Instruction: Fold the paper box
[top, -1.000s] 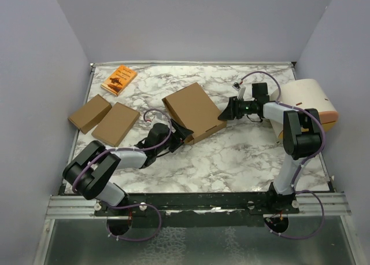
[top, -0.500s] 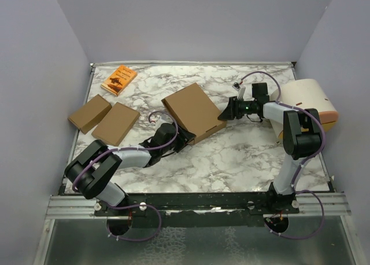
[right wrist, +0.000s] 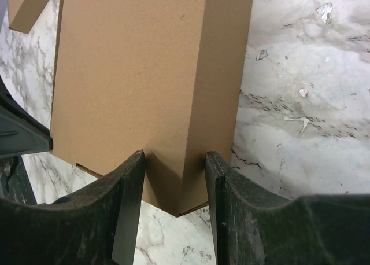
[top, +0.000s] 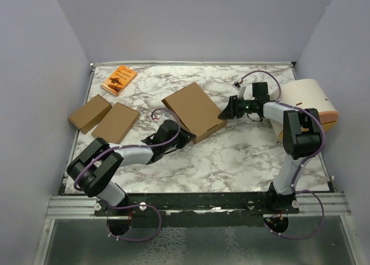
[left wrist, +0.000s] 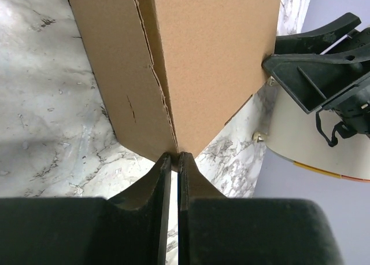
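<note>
- The paper box (top: pixel 193 110) lies mid-table on white marble (top: pixel 243 155) veined grey, with plain lavender walls (top: pixel 191 22) all round.
- The right gripper (right wrist: pixel 173 158) pinches the box's right corner.
- The left gripper (left wrist: pixel 173 156) has its fingers pressed almost together at the box's near corner; whether they nip cardboard, I cannot tell.
- 2 smaller cardboard boxes (top: pixel 89 113) (top: pixel 116 124) lie left of the box, and an orange book (top: pixel 119 80) lies beyond them.

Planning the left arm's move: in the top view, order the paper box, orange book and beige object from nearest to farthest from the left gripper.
1. paper box, centre, touching the left gripper.
2. orange book, far left corner.
3. beige object, right edge.
</note>
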Available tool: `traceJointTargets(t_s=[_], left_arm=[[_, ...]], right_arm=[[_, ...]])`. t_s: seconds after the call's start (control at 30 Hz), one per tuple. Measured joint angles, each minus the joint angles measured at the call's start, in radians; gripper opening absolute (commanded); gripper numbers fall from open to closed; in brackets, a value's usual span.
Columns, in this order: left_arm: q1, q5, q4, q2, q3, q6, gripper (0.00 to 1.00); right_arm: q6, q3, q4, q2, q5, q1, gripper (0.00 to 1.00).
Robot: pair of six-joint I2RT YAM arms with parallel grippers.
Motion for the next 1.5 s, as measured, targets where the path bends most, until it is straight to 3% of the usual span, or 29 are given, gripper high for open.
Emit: traceJointTargets(t_s=[0.27,0.33,0.4,0.47,0.67,0.83,1.03,1.23,1.5], left_arm=[[-0.001,0.003,-0.028,0.005,0.021,0.002,0.08],[-0.001,0.003,-0.028,0.002,0.021,0.010,0.19],[0.000,0.003,-0.026,-0.004,0.019,0.047,0.41],[0.014,0.012,-0.018,-0.018,0.009,0.098,0.53],[0.171,0.093,-0.006,-0.104,-0.013,0.313,0.73],[0.367,0.216,0.011,-0.117,0.005,0.452,0.73],[0.548,0.322,0.014,0.049,0.166,0.544,0.72],[0.587,0.352,-0.015,0.246,0.332,0.574,0.64],[0.587,0.368,-0.065,0.352,0.462,0.586,0.54]], right_arm=[[-0.006,0.003,0.003,0.002,0.003,-0.002,0.43],[-0.006,0.003,0.003,0.002,0.003,-0.002,0.43],[-0.007,0.003,0.003,0.002,0.003,-0.002,0.43],[-0.006,0.003,0.000,0.002,0.002,-0.001,0.43],[-0.006,0.003,0.000,0.002,0.002,0.003,0.43],[-0.006,0.003,0.000,0.002,0.002,0.003,0.43],[-0.006,0.003,0.000,0.002,0.002,0.003,0.43],[-0.006,0.003,0.000,0.002,0.002,0.003,0.43],[-0.006,0.003,0.000,0.002,0.002,0.003,0.43]])
